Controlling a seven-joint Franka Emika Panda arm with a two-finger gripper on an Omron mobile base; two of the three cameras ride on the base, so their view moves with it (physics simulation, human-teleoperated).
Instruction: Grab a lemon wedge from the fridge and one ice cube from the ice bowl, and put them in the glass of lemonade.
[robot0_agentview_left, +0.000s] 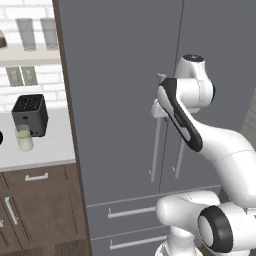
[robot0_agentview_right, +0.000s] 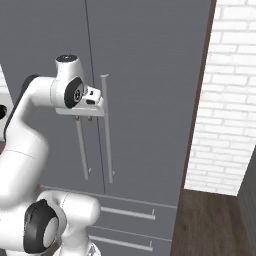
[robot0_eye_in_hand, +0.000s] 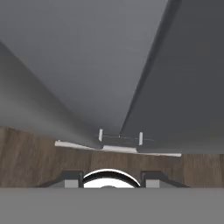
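The claw (robot0_agentview_right: 82, 119) sits right at the upper part of the fridge's two long, thin bar handles, its flat pale hand plate pressed in against them; whether its fingers are closed on a handle or merely beside it I cannot tell, and I cannot judge how wide they stand. The tall grey double-door fridge (robot0_agentview_left: 120, 100) has smooth, matte, flat doors, both shut, with a narrow dark seam running down between them. The slim round metal handles (robot0_agentview_left: 156, 145) hang vertically on either side of that seam. Two flat drawer fronts with horizontal bar pulls (robot0_agentview_left: 131, 212) lie at the fridge's base.

To the left of the fridge, a pale smooth countertop (robot0_agentview_left: 50, 145) rests on brown wood-grain cabinets. On it stands the small clear tumbler of pale yellowish liquid (robot0_agentview_left: 24, 138), just in front of a boxy black toaster (robot0_agentview_left: 30, 115) and touching or nearly touching it. Above, on a shelf, stand two taller grey glasses (robot0_agentview_left: 37, 33). A white brick wall (robot0_agentview_right: 225, 95) with raised rectangular courses flanks the fridge on its right, over a dark wooden plank floor (robot0_agentview_right: 210, 220).
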